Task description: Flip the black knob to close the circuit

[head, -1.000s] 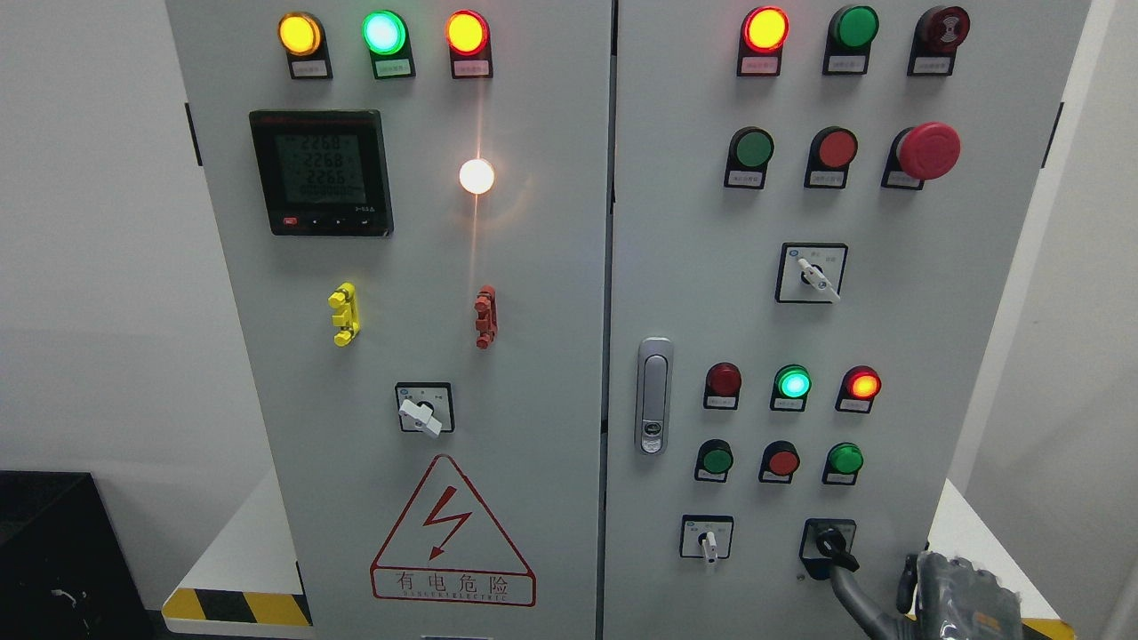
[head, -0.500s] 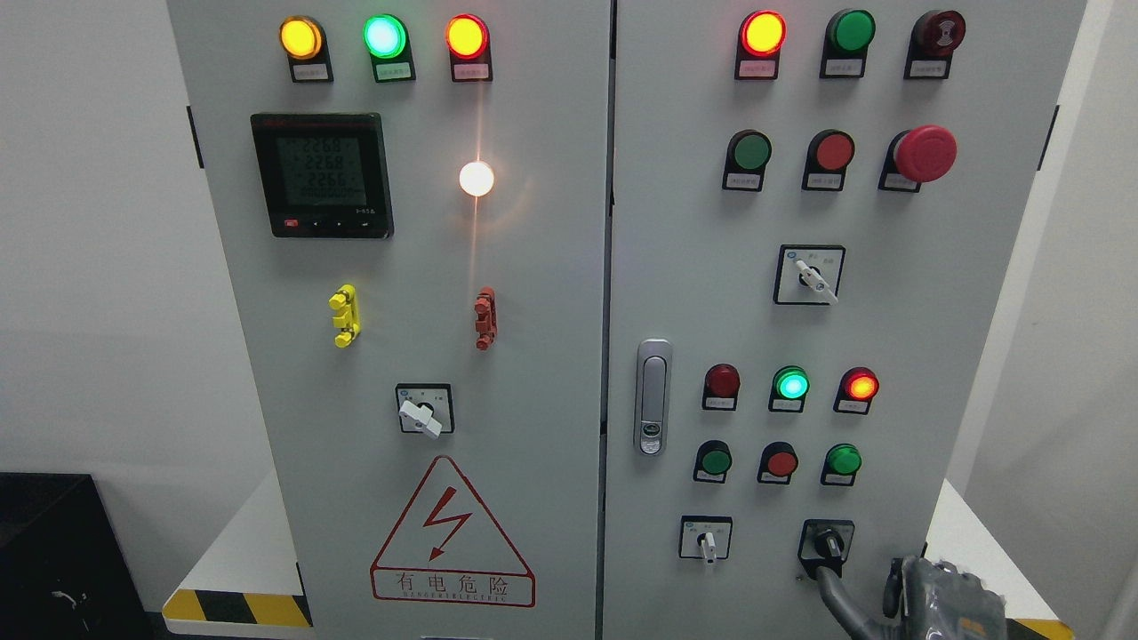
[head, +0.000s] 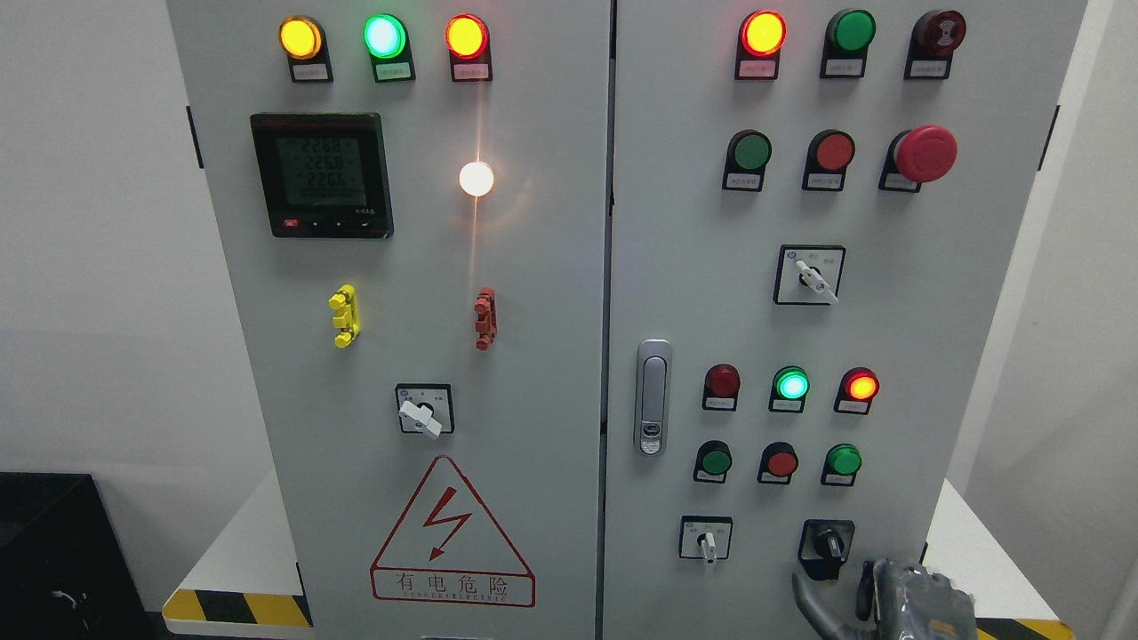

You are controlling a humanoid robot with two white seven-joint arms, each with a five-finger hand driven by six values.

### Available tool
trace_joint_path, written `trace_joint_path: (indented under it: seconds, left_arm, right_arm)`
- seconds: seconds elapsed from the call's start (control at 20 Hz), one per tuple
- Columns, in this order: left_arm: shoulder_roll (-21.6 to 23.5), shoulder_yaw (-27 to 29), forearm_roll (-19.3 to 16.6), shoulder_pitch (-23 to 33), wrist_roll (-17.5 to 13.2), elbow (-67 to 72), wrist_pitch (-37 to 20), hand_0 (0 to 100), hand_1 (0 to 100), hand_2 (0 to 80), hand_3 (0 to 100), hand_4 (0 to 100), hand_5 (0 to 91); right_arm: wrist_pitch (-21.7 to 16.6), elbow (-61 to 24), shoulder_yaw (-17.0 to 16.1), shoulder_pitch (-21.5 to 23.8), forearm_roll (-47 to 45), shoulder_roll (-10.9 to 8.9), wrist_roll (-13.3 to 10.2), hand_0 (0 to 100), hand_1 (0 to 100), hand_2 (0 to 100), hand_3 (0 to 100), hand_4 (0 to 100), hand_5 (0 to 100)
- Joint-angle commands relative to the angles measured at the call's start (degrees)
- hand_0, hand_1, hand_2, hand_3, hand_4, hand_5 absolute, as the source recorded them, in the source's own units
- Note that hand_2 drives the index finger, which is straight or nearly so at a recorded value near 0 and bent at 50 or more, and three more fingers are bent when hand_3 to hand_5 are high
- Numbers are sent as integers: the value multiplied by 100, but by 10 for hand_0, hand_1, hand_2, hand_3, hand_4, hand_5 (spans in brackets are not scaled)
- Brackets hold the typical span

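Look just above your right robot hand (head: pixel 889 596): the black knob (head: pixel 829 542) sits in its dark plate at the lower right of the cabinet's right door (head: pixel 685 293), and its handle now points straight up and down, where a second ago it slanted down toward the right with a finger on it. The robot hand has dropped and shifted left since then, so its dark fingers (head: pixel 813 600) now curl loosely below the knob, apart from it and holding nothing. You can read that as the flip being made and the hand backing away. The white selector switch (head: pixel 707 542), up and left of the hand, is unchanged.
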Motion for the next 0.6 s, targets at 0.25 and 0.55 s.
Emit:
trace_joint_path:
  seconds: [0.25,0.55]
  left_arm:
    - [0,0,-7,132,-4,-176,4,120,556,0,0,0,0]
    - [0,0,2,132,-4,-176,4,120,556,0,0,0,0]
  right_arm:
    - [0,-1393,448,1152,-958,97,-2,0,70,671,897,774,766]
    - [-351,-1746,501,1697,-2511,229,-230,0,89,278,470,454,467]
